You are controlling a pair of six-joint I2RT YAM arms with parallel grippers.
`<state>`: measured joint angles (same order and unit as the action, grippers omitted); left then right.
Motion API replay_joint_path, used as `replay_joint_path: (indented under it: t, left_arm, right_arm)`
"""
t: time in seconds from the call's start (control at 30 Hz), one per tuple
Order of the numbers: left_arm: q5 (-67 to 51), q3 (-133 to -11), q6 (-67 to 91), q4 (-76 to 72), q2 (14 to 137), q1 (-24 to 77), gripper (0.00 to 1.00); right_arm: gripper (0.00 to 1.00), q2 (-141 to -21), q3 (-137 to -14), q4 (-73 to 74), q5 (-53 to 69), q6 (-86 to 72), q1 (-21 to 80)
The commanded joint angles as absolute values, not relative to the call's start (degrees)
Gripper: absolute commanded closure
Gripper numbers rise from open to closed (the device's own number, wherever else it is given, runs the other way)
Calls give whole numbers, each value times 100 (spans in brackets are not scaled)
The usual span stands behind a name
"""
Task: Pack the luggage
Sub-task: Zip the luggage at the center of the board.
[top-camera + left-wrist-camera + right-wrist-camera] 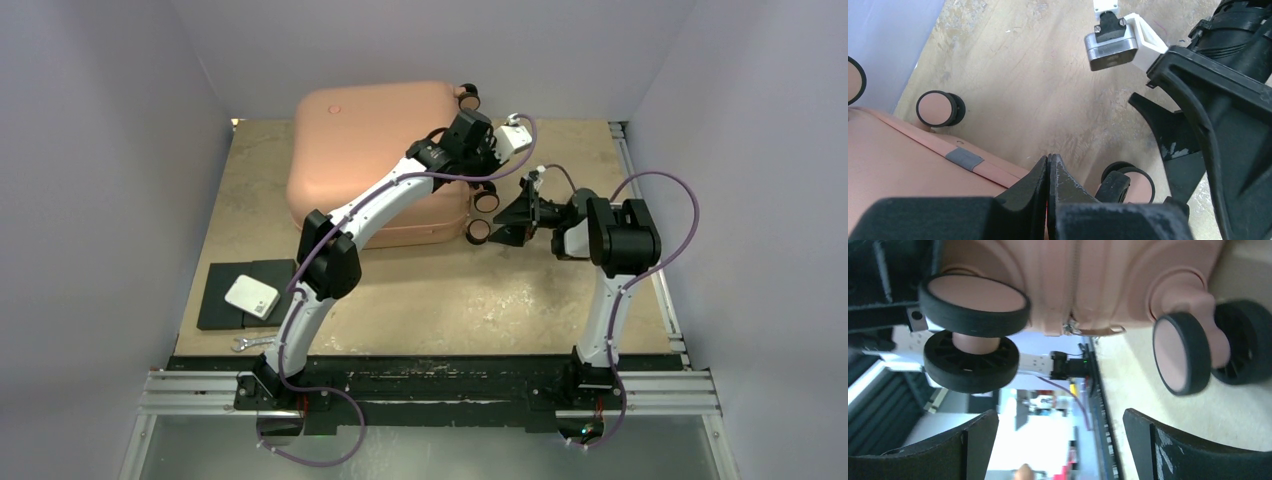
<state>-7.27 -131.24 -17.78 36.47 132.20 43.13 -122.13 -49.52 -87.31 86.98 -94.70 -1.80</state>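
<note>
Luggage sits at table's far edge, wheels beside the spread right tool.

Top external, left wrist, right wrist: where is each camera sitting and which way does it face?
Top external: above, behind the robot, looking down at the table, the luggage, left arm, right arm.
Left wrist: above the luggage's wheel end, looking down past its shut left gripper.
Right wrist: low by the table, facing the wheels through the open right gripper.
Shared: both wrist views show the wheels.
</note>
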Motion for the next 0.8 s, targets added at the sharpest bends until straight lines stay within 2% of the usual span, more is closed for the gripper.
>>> replay_joint_path:
  t: [0.0,0.17,0.3,0.47,0.57,0.63,0.7,0.73,0.77]
  left_arm:
    - [-532,-12790,-1344,5528,13586,4223,100]
    - [-519,-12897,-1356,5574,13581,4221,100]
    - [-529,-12906,-1345,5558,13537,4220,100]
    - [-487,-12819,-1354,5532,13435,4221,100]
    - [-449,-12785,-1377,5503,13371,4225,100]
    - [-448,-12792,-1382,5497,13345,4226,100]
    - [-449,-12803,-1376,5488,13318,4219,100]
    - [-451,-12805,-1379,5489,13304,4221,100]
    - [-449,-12806,-1386,5490,13292,4222,100]
  right_arm:
    - [1,-12417,-4755,-11830,9685,-10893,-358]
    - [1,-12199,-4755,-11810,9318,-10892,-702]
    - [1,-11418,-4713,-11795,8519,-9429,-1001]
    - [1,-11252,-4766,-11604,7942,-8829,-1068]
    - [1,-11034,-4823,-10205,7710,-7437,-1079]
    - [1,-10581,-4947,-7576,7195,-5462,-1099]
    - [1,-9929,-5620,-3308,5203,-1991,-1003]
    - [1,-9708,-5796,-2559,4319,-656,-775]
    - [1,-9522,-5763,-2382,3795,-216,-646]
